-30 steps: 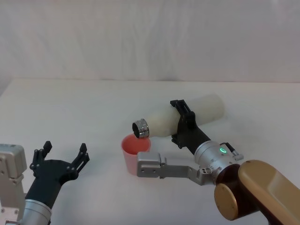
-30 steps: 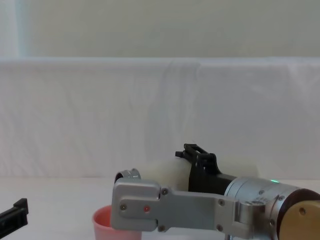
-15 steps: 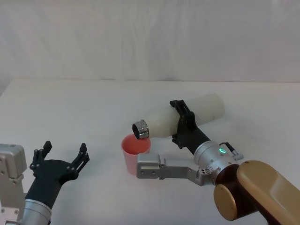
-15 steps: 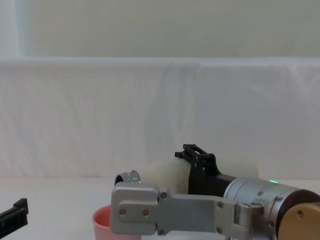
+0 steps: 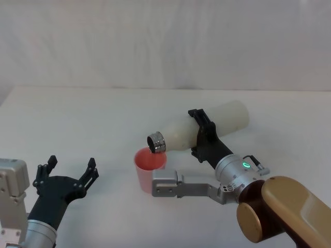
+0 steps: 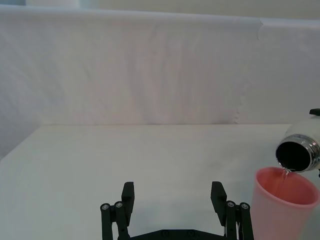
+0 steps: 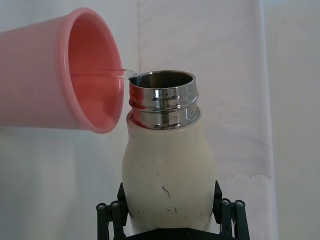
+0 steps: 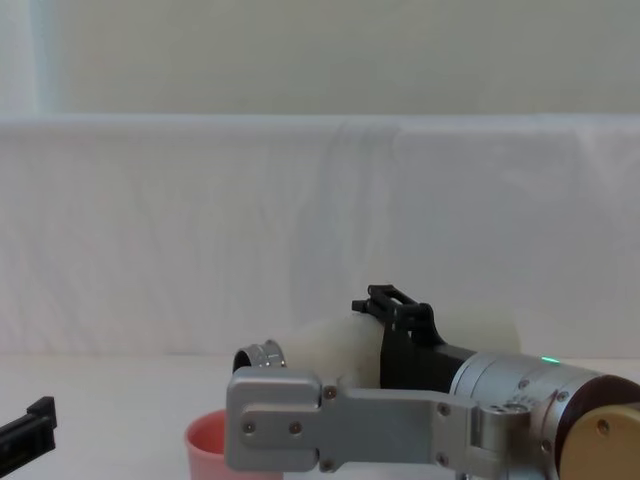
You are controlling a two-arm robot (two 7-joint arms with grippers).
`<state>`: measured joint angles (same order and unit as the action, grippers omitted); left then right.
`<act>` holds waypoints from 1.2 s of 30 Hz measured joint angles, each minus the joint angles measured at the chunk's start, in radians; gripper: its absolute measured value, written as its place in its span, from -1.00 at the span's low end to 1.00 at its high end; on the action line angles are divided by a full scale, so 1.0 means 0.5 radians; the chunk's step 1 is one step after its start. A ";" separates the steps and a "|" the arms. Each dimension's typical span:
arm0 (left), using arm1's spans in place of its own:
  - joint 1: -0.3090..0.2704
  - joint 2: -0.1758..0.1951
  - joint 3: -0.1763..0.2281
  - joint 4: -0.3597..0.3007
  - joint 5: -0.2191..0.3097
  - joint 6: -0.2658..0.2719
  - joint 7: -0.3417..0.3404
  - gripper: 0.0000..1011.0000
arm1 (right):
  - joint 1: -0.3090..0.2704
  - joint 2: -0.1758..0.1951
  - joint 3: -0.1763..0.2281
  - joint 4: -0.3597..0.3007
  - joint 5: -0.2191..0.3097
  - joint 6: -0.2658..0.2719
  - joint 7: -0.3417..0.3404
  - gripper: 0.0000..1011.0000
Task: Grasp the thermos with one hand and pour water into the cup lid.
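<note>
We are pouring now: our right tool [image 5: 200, 135] holds the thermos [image 5: 207, 129] tipped, its steel mouth just over the cup lid [image 5: 150, 166], water trickling in, left tool [image 5: 67, 178] wide, and next we tip it back up.

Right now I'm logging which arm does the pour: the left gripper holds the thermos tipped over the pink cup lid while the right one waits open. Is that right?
Not quite: the arms are swapped. The right gripper holds the thermos, tipped over the cup lid, and the left gripper waits open, as the head view shows.
</note>
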<state>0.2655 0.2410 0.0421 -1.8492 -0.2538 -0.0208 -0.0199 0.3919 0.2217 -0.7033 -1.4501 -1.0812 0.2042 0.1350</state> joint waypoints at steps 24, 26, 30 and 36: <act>0.000 0.000 0.000 0.000 0.000 0.000 0.000 0.98 | 0.004 0.009 -0.004 -0.020 -0.017 0.008 0.009 0.90; 0.000 0.000 0.000 0.000 0.000 0.000 0.000 0.98 | 0.004 0.009 -0.004 -0.021 -0.017 0.008 0.010 0.90; 0.000 0.000 0.000 0.000 0.000 0.000 0.000 0.98 | 0.004 0.009 -0.003 -0.020 -0.017 0.008 0.011 0.90; 0.000 0.000 0.000 0.000 0.000 0.000 0.000 0.98 | 0.006 0.007 -0.003 -0.013 -0.016 0.006 0.011 0.90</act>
<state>0.2655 0.2410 0.0421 -1.8492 -0.2539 -0.0208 -0.0199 0.3948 0.2250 -0.7046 -1.4566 -1.0895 0.2073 0.1406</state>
